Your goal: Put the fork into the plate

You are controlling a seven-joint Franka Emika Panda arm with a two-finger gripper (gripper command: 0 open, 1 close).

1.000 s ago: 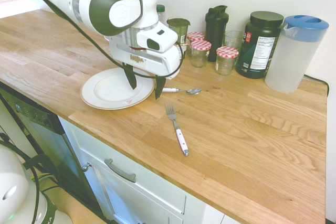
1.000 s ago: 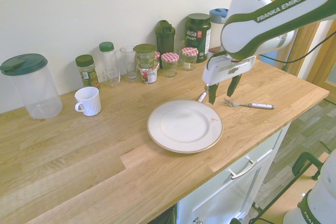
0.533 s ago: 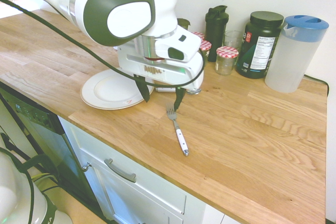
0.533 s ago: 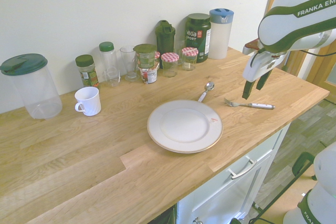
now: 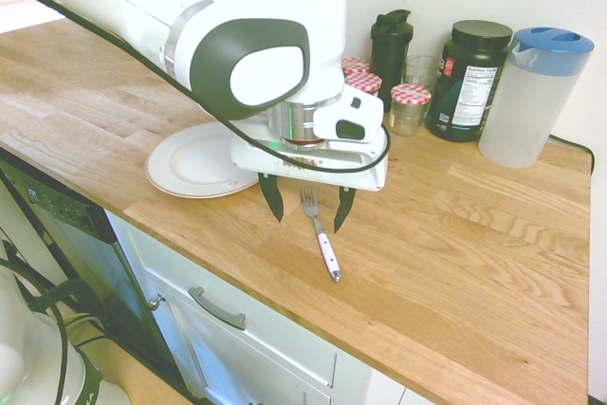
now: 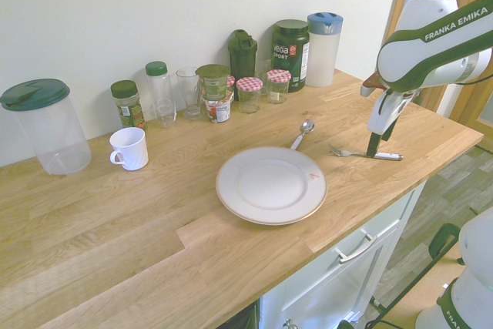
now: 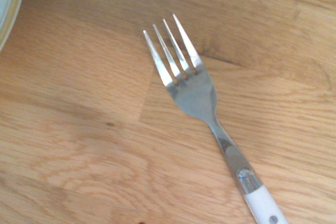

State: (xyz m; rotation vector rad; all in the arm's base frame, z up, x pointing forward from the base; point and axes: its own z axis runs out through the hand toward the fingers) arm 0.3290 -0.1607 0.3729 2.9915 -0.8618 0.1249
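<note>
gripper (image 5: pixel 307 212) now astride fork (image 5: pixel 321 234)

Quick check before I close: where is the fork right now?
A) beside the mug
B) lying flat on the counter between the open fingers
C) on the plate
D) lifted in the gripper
B: the fork lies flat on the wooden counter, with the open gripper straddling its neck, not yet gripping.
</note>
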